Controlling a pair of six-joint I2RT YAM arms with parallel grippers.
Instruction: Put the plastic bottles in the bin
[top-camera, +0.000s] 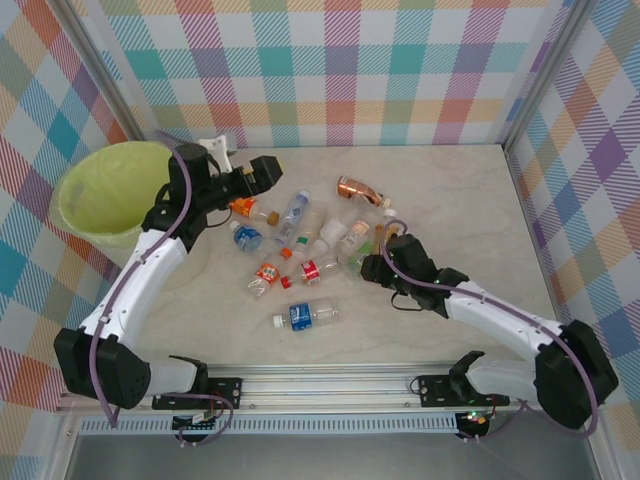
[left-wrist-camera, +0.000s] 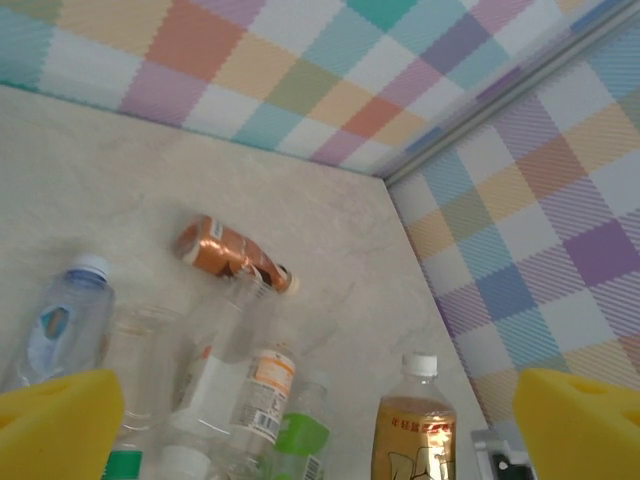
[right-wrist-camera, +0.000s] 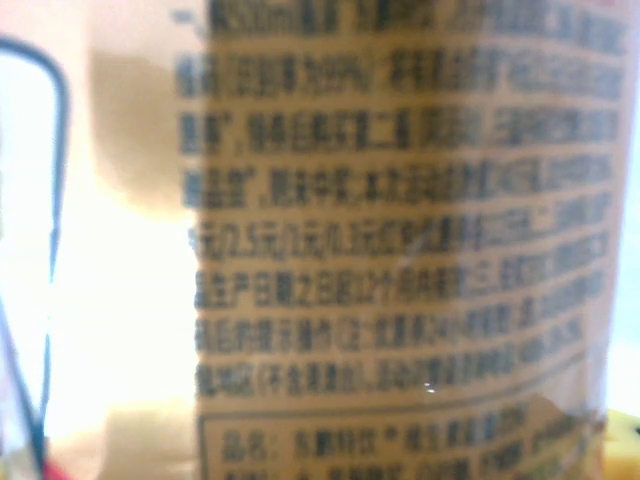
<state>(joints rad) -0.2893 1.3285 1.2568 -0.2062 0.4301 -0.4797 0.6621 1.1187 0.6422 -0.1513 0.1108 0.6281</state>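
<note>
Beside the bottle heap (top-camera: 293, 212), the right hand (top-camera: 378, 262) stood against an upright amber bottle (top-camera: 383, 238) for lifting, its pinch impossible to tell; the left hand (top-camera: 272, 172) hovered spread.

One bin (top-camera: 95, 200), two robot arms (top-camera: 140, 270), and about ten plastic bottles (top-camera: 305, 315) on the counter (top-camera: 450, 200), one upright; the huddle blurs an exact count.

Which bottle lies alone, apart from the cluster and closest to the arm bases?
The blue-labelled bottle, on its side, by itself in front; the other bottles crowd together farther back.
</note>
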